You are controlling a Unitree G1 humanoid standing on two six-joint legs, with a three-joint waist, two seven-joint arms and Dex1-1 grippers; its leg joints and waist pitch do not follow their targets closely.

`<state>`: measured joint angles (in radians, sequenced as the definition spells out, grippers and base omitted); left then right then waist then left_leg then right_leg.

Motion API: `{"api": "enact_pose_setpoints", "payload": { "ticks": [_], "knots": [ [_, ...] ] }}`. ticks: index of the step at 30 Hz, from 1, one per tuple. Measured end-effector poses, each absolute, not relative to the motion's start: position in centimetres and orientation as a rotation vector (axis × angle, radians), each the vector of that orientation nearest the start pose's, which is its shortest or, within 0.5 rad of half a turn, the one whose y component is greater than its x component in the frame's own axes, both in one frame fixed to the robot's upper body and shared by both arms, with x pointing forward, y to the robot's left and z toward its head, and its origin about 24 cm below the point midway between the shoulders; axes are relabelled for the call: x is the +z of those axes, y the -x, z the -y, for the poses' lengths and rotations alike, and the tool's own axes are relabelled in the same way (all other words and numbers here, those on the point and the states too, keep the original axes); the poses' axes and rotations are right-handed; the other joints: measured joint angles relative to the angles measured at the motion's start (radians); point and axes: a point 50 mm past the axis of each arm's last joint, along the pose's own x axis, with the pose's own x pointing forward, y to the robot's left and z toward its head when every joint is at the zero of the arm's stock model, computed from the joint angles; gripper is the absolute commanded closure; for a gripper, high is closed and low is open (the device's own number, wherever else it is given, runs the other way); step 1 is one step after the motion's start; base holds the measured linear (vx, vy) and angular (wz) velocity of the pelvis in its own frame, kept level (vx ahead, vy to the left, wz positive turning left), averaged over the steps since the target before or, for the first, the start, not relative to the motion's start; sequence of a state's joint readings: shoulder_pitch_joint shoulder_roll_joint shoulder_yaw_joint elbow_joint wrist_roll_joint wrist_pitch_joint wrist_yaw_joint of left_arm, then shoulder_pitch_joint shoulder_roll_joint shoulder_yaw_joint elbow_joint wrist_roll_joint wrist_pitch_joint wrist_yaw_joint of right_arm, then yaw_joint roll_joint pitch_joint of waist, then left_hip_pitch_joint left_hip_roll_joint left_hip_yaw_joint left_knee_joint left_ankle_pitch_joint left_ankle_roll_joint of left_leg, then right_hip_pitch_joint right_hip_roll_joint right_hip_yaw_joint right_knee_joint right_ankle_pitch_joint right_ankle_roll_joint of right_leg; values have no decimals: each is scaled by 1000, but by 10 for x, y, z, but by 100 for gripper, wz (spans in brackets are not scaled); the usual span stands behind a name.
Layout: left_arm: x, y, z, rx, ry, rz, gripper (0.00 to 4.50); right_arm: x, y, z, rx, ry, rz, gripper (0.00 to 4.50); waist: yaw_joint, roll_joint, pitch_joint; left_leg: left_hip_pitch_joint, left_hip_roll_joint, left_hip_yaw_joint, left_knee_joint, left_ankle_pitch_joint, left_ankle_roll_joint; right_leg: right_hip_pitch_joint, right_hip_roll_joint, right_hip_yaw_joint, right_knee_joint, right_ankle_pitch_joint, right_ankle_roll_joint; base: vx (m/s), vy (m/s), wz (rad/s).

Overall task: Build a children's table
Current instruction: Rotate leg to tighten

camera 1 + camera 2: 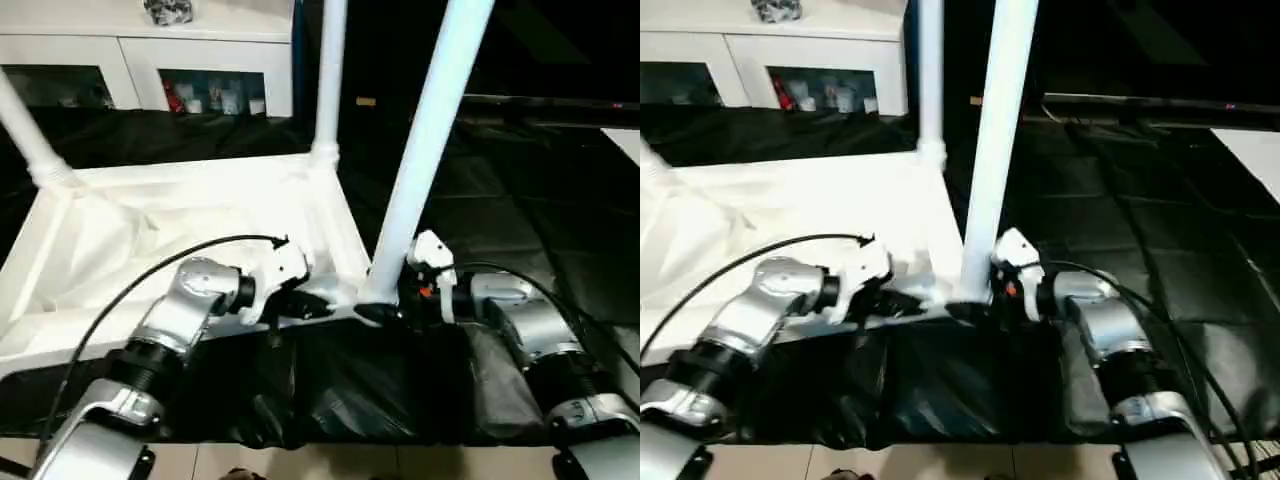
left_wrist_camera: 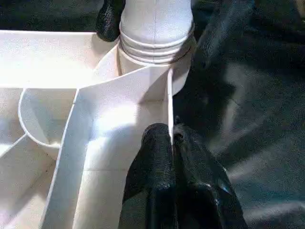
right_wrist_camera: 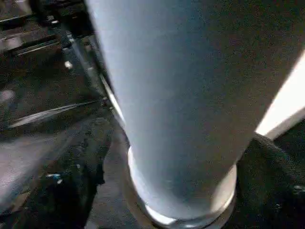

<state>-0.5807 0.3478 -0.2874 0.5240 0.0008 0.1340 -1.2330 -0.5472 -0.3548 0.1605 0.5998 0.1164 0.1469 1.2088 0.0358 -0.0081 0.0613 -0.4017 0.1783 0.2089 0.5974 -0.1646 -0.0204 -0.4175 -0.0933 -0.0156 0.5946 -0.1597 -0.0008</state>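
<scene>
The children's table lies upside down on black cloth, its white top (image 1: 150, 230) showing the ribbed underside. Three white legs stand up from corner sockets: far left (image 1: 25, 130), far right (image 1: 330, 80) and near right (image 1: 430, 150). My left gripper (image 1: 300, 305) is shut on the thin near rim of the top, just left of the near right corner; in the left wrist view its black fingers (image 2: 157, 157) pinch that rim. My right gripper (image 1: 385, 310) stands open around the base of the near right leg (image 3: 176, 95), one finger on each side.
A white cabinet (image 1: 140, 60) with glass doors stands behind the table. Black cloth (image 1: 520, 180) covers the floor to the right and in front. A black cable (image 1: 150, 270) arcs over my left forearm. Pale floor tile (image 1: 300, 460) shows at the near edge.
</scene>
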Motion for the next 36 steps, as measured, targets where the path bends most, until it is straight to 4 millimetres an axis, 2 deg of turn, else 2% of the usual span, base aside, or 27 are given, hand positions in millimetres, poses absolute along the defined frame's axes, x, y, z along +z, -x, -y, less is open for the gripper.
{"api": "enact_pose_setpoints", "payload": {
  "ticks": [10,17,23,26,29,33,35,36],
  "knots": [
    [59,-310,-129,-1435,-376,-448,450,49,-309,146,1304,164,-403,167,3,0,0,0,0,0,0,0,0,0,0,0,0,0,0,0,0,0],
    [58,-310,-126,-1431,-374,-439,450,46,-306,144,1284,140,-383,182,5,0,0,0,0,0,0,0,0,1,0,0,0,0,0,0,0,0],
    [56,-327,-117,-1232,-390,-388,450,39,-325,134,956,53,-315,183,-11,0,0,0,0,0,1,0,0,-1,0,1,-1,-3,5,0,0,0],
    [55,-335,-108,-1126,-377,-385,450,36,-337,122,755,-7,-303,183,-30,0,0,0,-1,-1,2,0,0,-2,0,0,-2,-4,6,0,0,0],
    [54,-341,-95,-1041,-358,-383,450,36,-348,110,572,-39,-298,183,-40,1,0,0,-2,-2,2,0,0,-3,0,0,-3,-4,6,0,0,0],
    [55,-344,-88,-980,-352,-372,450,38,-355,98,452,-41,-282,183,-46,2,-1,0,-2,-2,1,0,0,-3,0,0,-3,-3,5,0,0,0],
    [55,-344,-88,-982,-350,-372,450,38,-355,97,451,-44,-268,113,-45,2,-1,0,-2,-2,1,0,0,-3,0,0,-3,-1,2,0,0,0],
    [55,-344,-89,-983,-350,-372,450,38,-355,97,453,-46,-266,113,-45,3,-1,0,-2,-2,1,0,0,-3,0,0,-3,0,0,0,0,0]
  ]
}}
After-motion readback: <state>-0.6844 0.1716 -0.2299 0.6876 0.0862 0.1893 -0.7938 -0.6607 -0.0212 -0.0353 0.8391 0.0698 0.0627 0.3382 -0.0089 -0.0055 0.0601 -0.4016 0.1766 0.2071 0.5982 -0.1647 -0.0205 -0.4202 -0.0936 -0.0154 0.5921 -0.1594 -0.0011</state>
